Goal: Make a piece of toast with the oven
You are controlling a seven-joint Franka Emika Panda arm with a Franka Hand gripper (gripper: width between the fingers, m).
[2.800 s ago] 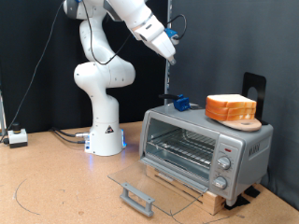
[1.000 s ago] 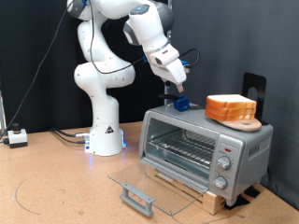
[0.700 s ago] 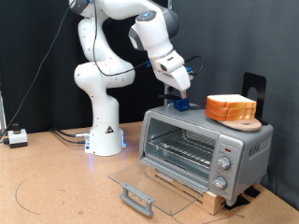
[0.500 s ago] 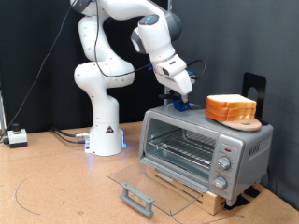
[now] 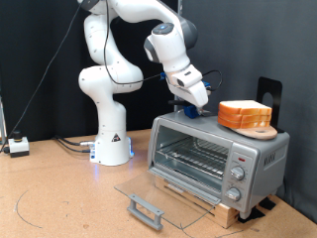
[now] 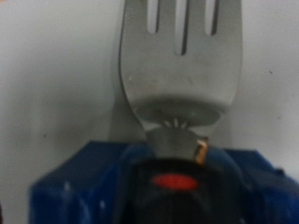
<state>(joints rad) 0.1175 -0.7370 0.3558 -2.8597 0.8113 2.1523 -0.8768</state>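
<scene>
Exterior view: oven [image 5: 213, 154] door lies open, rack bare; bread [image 5: 245, 115] sits on top, right. Gripper [image 5: 198, 103] hovers over a blue-handled fork [image 6: 179, 65]; finger spread untellable.

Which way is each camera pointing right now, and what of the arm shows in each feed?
Exterior view: off the arm, facing the oven with its door open, bread stack on top; the whole arm shows, gripper low over the blue object on the oven's top.
Wrist view: on the hand, very close on a metal fork set in a blue holder; no fingers show.
Shared: the blue holder, probably the blue object seen from outside.
</scene>
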